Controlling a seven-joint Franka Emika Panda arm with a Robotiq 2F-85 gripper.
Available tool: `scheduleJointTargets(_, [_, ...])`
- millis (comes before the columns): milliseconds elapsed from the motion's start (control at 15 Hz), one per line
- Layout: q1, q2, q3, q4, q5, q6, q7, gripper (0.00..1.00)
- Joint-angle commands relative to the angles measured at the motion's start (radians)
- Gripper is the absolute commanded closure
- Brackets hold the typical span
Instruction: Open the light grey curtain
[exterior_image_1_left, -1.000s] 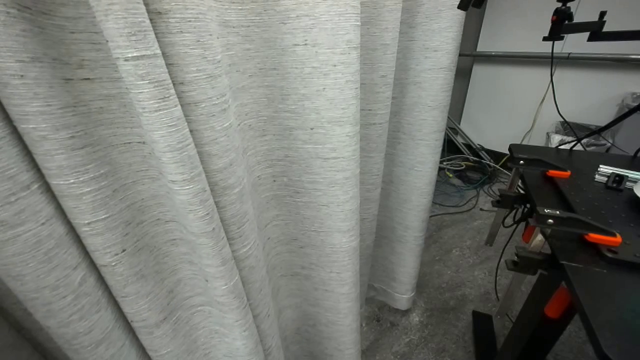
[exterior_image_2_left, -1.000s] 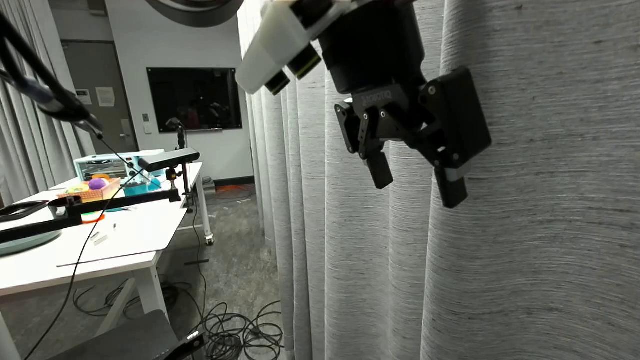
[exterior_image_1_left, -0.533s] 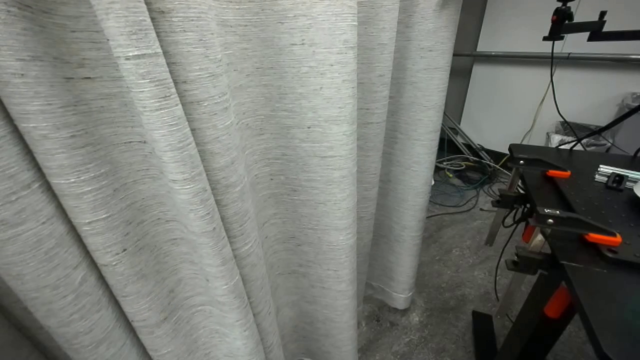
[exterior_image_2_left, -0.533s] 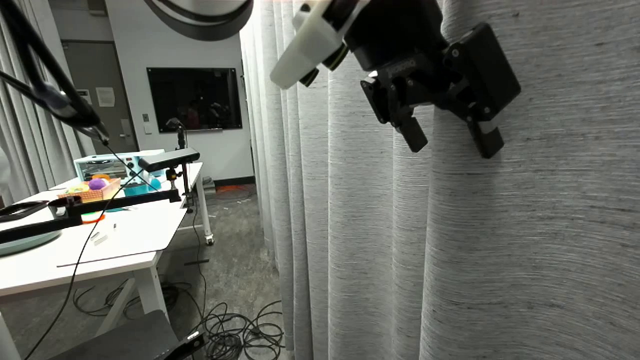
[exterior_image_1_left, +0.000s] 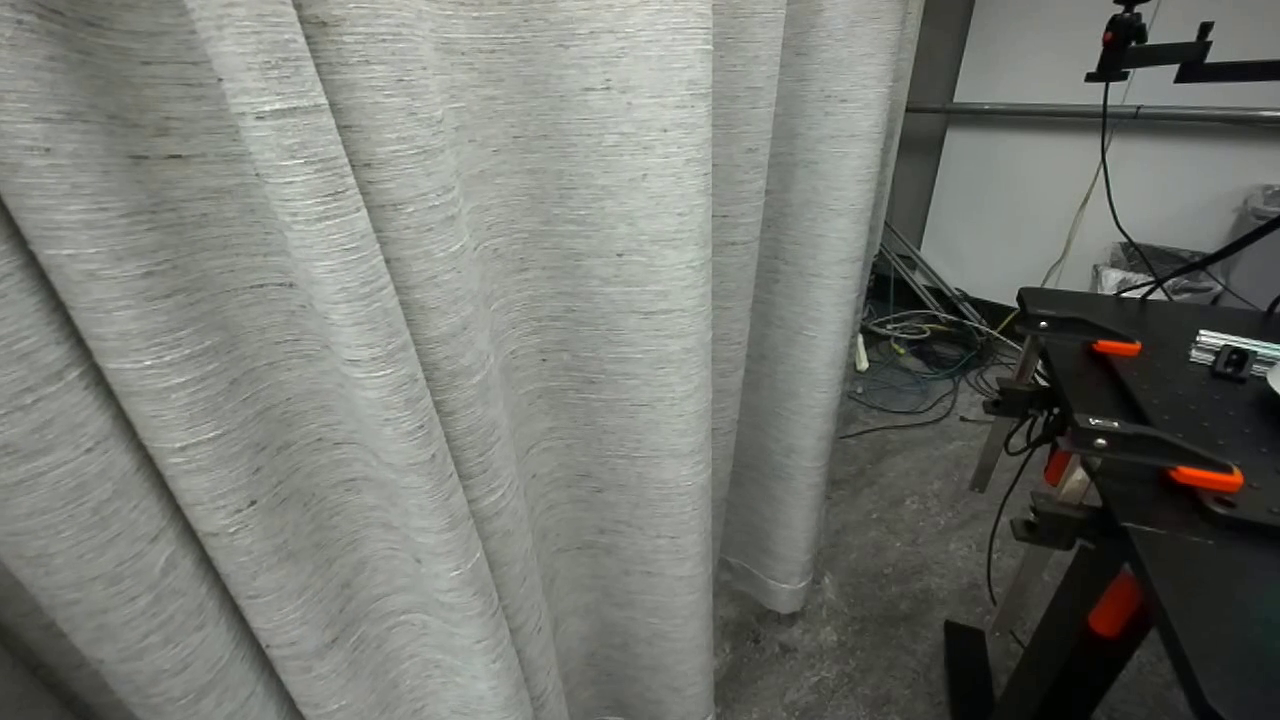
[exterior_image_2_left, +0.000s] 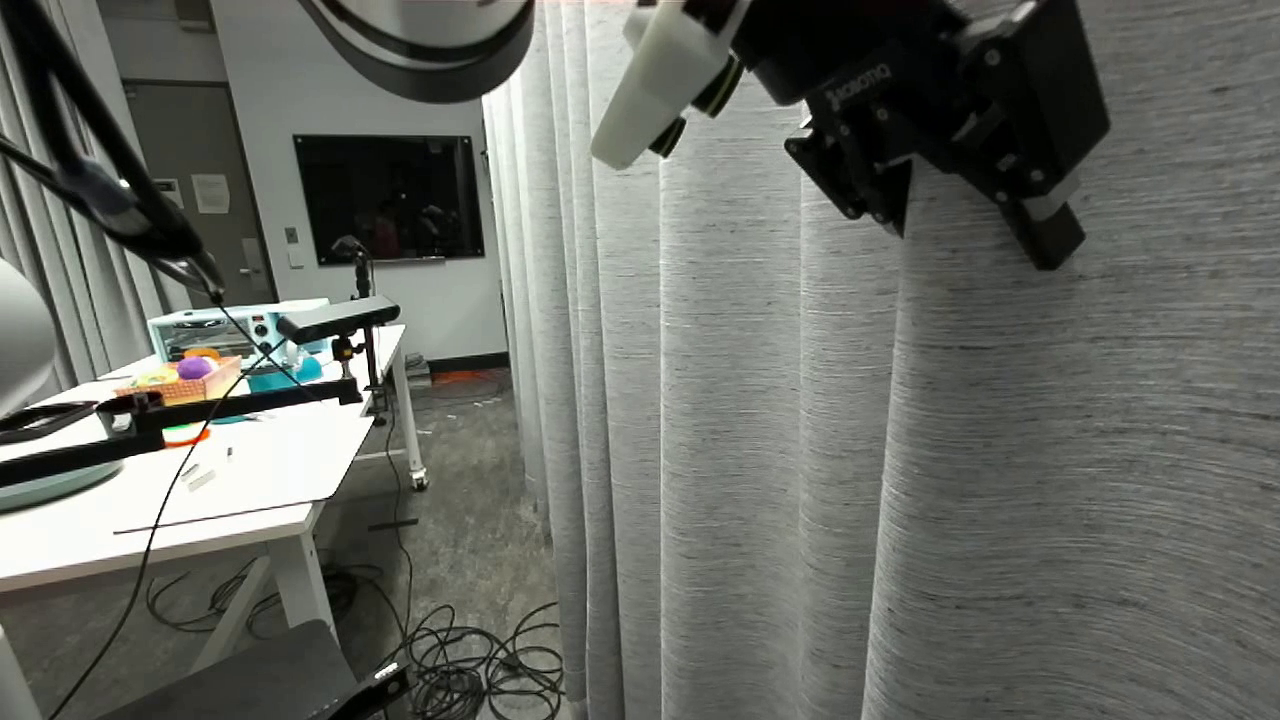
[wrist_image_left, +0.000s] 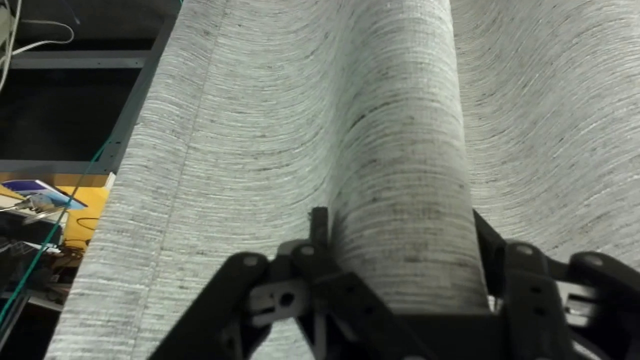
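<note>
Bkgd wall (exterior_image_2_left: 350, 80), gripper (wrist_image_left: 402, 225) astride curtain fold (wrist_image_left: 400, 145)

Grey floor (exterior_image_2_left: 470, 505), looped black cables (exterior_image_2_left: 447, 690), white table (exterior_image_2_left: 290, 458)

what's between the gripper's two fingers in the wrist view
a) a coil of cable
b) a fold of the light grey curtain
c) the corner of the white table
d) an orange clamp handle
b: in the wrist view, a broad rounded fold of the light grey curtain runs down between the fingers of the gripper, with one finger on each side of it.
</note>
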Motion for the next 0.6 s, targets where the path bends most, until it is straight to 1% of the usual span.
scheduleJointTargets(0, [-0.067, 0.006, 0.065, 0.002, -0.037, 0.040, 0.053, 0.65])
scheduleJointTargets(267, [-0.086, 0.018, 0.105, 0.002, -0.034, 0.048, 0.055, 0.95])
scheduleJointTargets(333, [-0.084, 0.023, 0.111, 0.002, -0.033, 0.048, 0.053, 1.00])
scheduleJointTargets(533, [-0.056, 0.054, 0.119, 0.015, -0.020, 0.043, 0.045, 1.00])
